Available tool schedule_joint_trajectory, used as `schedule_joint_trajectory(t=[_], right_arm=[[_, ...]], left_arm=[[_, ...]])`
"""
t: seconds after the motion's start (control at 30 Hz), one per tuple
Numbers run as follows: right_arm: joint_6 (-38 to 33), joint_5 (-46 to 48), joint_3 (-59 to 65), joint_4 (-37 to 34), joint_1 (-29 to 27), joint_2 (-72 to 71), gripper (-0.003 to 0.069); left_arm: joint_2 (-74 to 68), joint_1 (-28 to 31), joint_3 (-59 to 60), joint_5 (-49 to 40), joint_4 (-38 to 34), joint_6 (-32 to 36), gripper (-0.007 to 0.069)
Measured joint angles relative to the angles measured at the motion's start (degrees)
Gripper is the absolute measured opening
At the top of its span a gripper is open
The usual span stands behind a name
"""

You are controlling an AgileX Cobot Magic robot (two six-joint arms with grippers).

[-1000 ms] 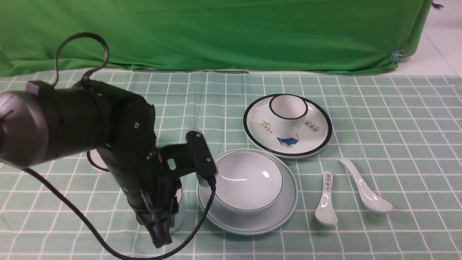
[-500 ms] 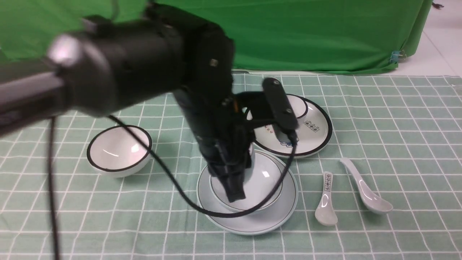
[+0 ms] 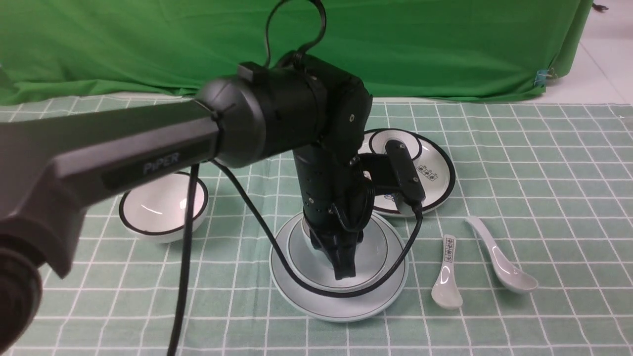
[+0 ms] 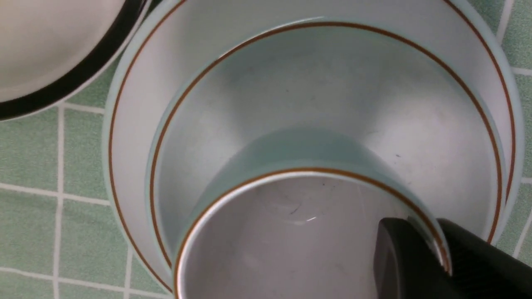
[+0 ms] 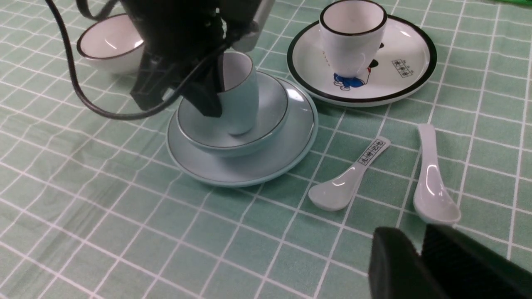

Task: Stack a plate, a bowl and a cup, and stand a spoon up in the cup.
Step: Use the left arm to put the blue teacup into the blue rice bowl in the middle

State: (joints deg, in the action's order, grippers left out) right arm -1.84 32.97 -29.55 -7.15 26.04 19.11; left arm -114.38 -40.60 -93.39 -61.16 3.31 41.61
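Observation:
The pale blue-green bowl (image 3: 301, 257) sits on the pale blue-green plate (image 3: 296, 296); both also show in the right wrist view, bowl (image 5: 270, 116) and plate (image 5: 291, 149). My left gripper (image 3: 343, 267) is shut on the rim of the pale blue-green cup (image 5: 241, 95), one finger inside and one outside (image 4: 440, 255). The cup (image 4: 291, 232) is upright with its base down inside the bowl (image 4: 332, 95). In the front view my arm hides the cup. The plain long spoon (image 3: 499, 257) lies on the cloth to the right (image 5: 432, 178). My right gripper (image 5: 419, 249) is partly open and empty, near that spoon's scoop.
A short white spoon with printed marks (image 3: 446, 277) lies between the plate and the plain spoon. A white black-rimmed plate (image 3: 435, 183) with a white black-rimmed cup (image 5: 353, 37) stands behind. A white black-rimmed bowl (image 3: 163, 207) sits at the left. A green backdrop hangs at the back.
My left arm has swung from the left of the plate to over the bowl, carrying the cup, and has come down into the bowl. The spoons have not moved.

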Motion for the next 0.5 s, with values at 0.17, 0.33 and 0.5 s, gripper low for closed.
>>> schedule_joint_trajectory(t=[0.17, 0.33, 0.5], right_arm=[[0.0, 0.0, 0.0, 0.0, 0.0, 0.0, 0.0148], [3.2, 0.0, -0.1, 0.0, 0.0, 0.1, 0.0281], [5.8, 0.5, -1.2, 0.0, 0.0, 3.5, 0.0393]], left_arm=[[-0.3, 0.0, -0.1, 0.0, -0.4, 0.8, 0.0040], [-0.4, 0.0, -0.1, 0.0, -1.6, 1.5, 0.0152], [0.5, 0.0, -0.4, -0.1, -1.7, 1.0, 0.0309]])
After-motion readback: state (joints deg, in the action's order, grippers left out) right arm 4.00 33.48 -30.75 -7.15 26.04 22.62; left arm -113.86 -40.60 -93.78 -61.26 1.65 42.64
